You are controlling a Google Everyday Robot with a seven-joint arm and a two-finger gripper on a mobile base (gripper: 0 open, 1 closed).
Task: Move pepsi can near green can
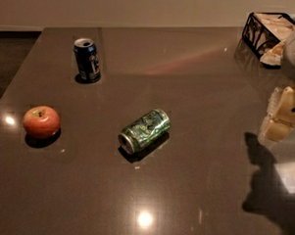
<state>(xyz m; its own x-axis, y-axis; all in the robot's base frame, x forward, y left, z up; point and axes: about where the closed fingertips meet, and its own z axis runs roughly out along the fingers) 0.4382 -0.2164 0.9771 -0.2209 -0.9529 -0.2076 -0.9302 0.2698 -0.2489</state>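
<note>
Pepsi can [87,59] stands upright, behind-left of the toppled green can [144,130]; pincer [279,115] far right of it, grip state cannot be told.

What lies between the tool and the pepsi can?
Only bare table, in the camera view. The tool is at the right edge, the pepsi can upright far left; the green can lies on its side, off that line.

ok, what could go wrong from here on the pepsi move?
1. The green can lies on its side mid-table; a nudge while placing could roll it.
2. The gripper is at the right edge, the pepsi can upright at far left: the long reach could clip the green can.
3. The apple left of the green can may crowd that side.
</note>
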